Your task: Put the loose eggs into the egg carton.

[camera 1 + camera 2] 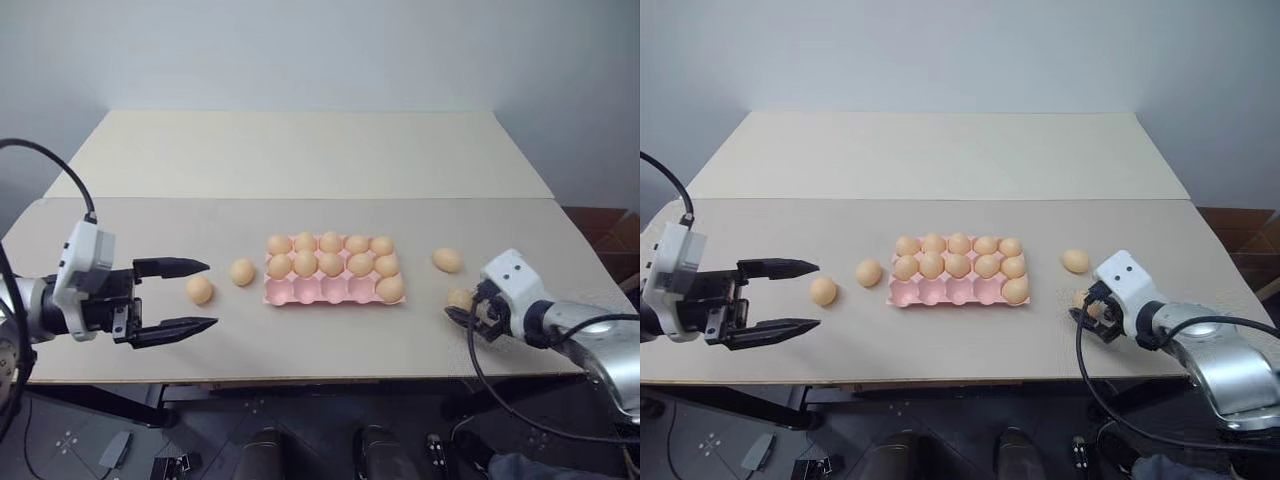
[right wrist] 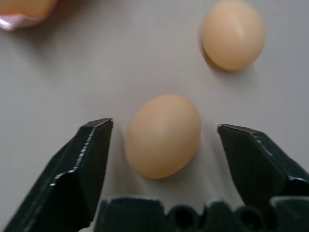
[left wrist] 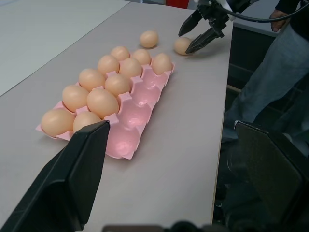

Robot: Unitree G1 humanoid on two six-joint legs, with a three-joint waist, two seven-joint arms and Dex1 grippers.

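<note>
- On the table (image 1: 300,340), the pink carton (image 1: 333,291) is seen at centre; the two far rows are filled, and the near row holds one egg at its right end, four cups left bare.
- Four loose eggs are counted: two (image 1: 199,290) (image 1: 242,272) left of the carton, two right of it.
- Right gripper (image 2: 164,128) is set around the nearer right egg (image 2: 163,135); its fingers are parted, one on each side, gaps visible, nothing gripped yet.
- The other right egg (image 2: 233,35) lies just beyond, apart.
- Left gripper (image 1: 178,296) is held wide open and empty, just left of the nearest egg.
- Handling, as judged: light, stiff, smooth shell, prone to roll, crackable if squeezed. A gentle hold across the egg's short middle is advised.
</note>
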